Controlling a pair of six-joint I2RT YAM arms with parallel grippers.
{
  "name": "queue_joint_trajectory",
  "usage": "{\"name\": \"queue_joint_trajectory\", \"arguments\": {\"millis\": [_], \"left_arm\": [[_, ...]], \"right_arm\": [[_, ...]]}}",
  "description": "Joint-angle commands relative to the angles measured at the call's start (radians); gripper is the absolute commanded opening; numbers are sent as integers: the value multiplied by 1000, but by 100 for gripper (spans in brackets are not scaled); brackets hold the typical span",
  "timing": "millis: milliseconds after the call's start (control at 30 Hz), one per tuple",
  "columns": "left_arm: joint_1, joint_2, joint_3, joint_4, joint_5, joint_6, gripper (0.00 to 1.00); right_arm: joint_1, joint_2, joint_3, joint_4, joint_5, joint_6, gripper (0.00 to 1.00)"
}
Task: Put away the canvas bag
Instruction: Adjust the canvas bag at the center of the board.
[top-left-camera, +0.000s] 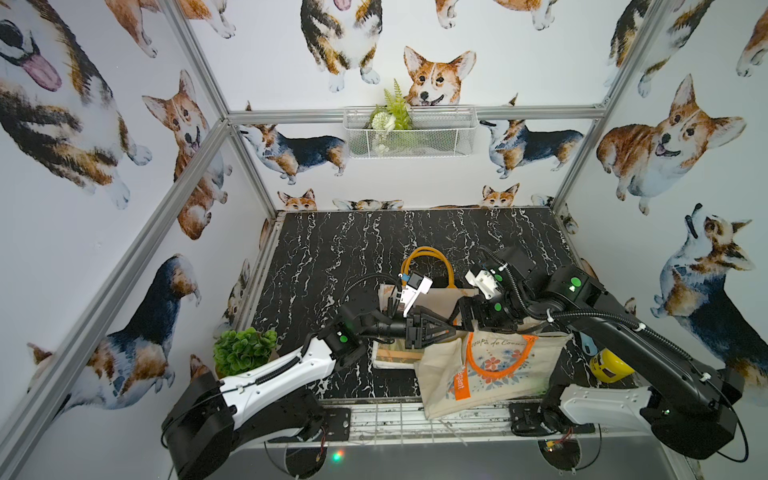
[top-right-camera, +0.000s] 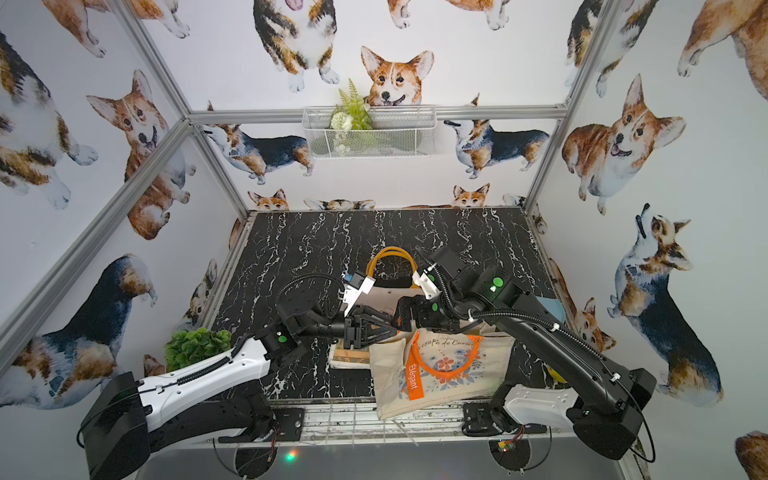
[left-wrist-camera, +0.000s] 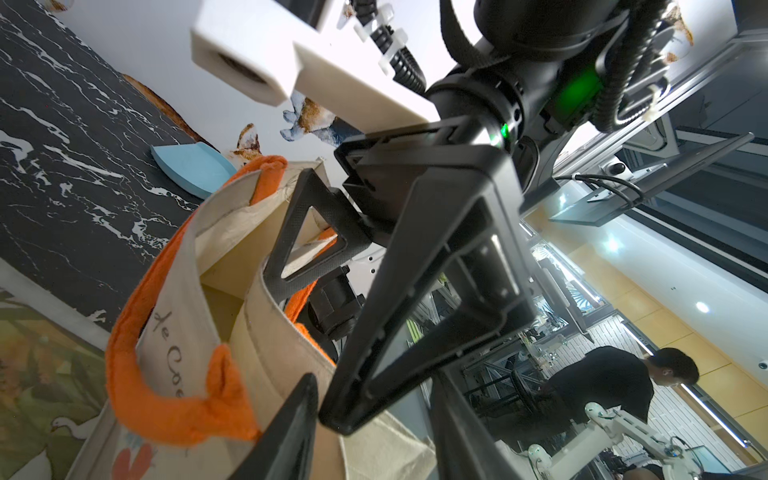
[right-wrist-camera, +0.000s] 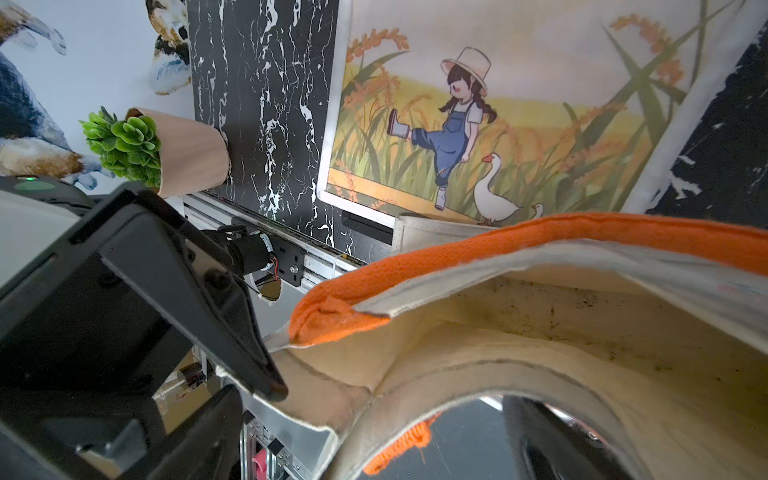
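Corgi-papered walls, black marble desk (top-left-camera: 332, 249). Draped over its front edge, partly over flat second bag (right-wrist-camera: 498, 104): bag (top-left-camera: 498, 374), mouth raised. At its rim, left claw (top-left-camera: 453, 331) part open, not yet pinching cloth, likely to hold mouth open. Beside it, right claw (left-wrist-camera: 303, 349) spread wide near rim, gripping nothing; probably free for a better hold.
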Motion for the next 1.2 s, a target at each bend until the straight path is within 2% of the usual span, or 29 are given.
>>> {"name": "queue_joint_trajectory", "arguments": {"millis": [0,100,233,333,400,500,600,700,800,900,967,1100,1167], "left_arm": [[-6,-23,-11,-124,-46,47,45],[-5,-85,-12,-260,-119,119,42],[-5,-241,58,-674,-422,265,44],[-2,-357,73,-794,-526,321,48],[5,-407,87,-852,-547,349,49],[19,-399,142,-999,-585,364,47],[21,-359,159,-1010,-482,342,45],[10,-356,145,-935,-374,294,39],[-82,-386,186,-970,-410,322,34],[-233,-385,239,-1062,-478,381,31],[-318,-372,286,-1082,-487,389,24],[-486,-318,287,-1029,-462,368,0],[-554,-268,295,-996,-446,359,0]], "right_arm": [[-7,4,54,162,-69,30,99],[-12,-5,139,49,-2,-60,100],[-16,-49,243,-47,68,-168,100],[-15,-51,309,-155,163,-292,100],[-13,-88,289,-169,146,-411,100],[7,-217,149,-41,132,-603,100],[7,-416,-70,225,153,-791,99],[7,-437,-114,303,238,-894,99],[6,-331,-53,224,318,-967,99],[6,-239,-12,206,285,-1024,99],[1,-200,19,200,247,-1037,99],[-51,-130,65,185,207,-1021,99],[-84,-122,71,189,171,-1003,99]]}}
